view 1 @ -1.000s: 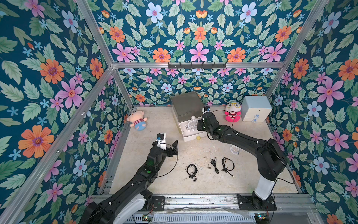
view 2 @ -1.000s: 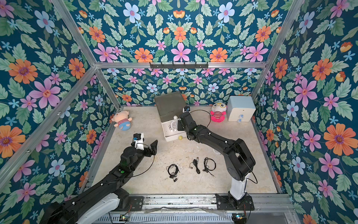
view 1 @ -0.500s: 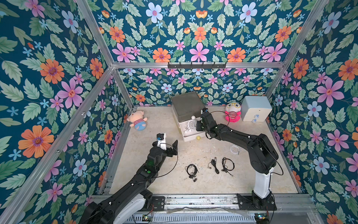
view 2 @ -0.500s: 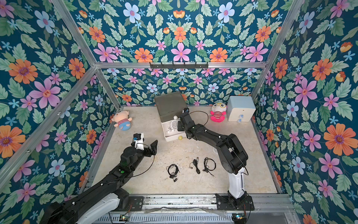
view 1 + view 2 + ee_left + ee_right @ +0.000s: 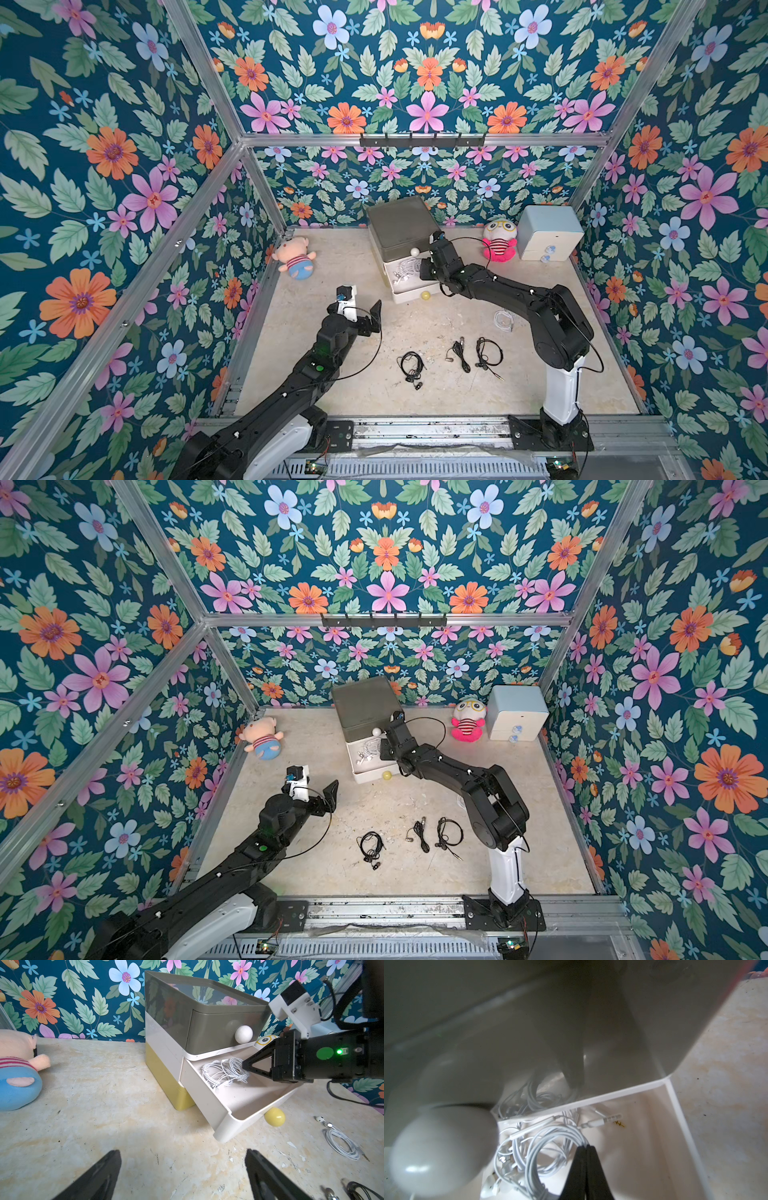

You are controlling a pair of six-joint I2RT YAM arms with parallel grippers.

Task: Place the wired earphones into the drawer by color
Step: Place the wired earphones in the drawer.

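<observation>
White earphones [image 5: 532, 1159] at fingers [image 5: 578, 1169], right-wrist view

Your left arm reaches forward and stays low, elbow bent, its claw [image 5: 182, 1151] spread wide with both fingers apart. Your right arm stretches far forward and inward, wrist tipped down, its claw [image 5: 586, 1147] pressed together on a loop of white wired earphones [image 5: 532, 1159].

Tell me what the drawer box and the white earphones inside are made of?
The drawer chest looks like hard plastic, smooth and glossy: the flowered wall reflects in its grey side. The white earphones seem to be rubbery plastic-coated cord, bending in soft loops, with a shiny metal plug.
</observation>
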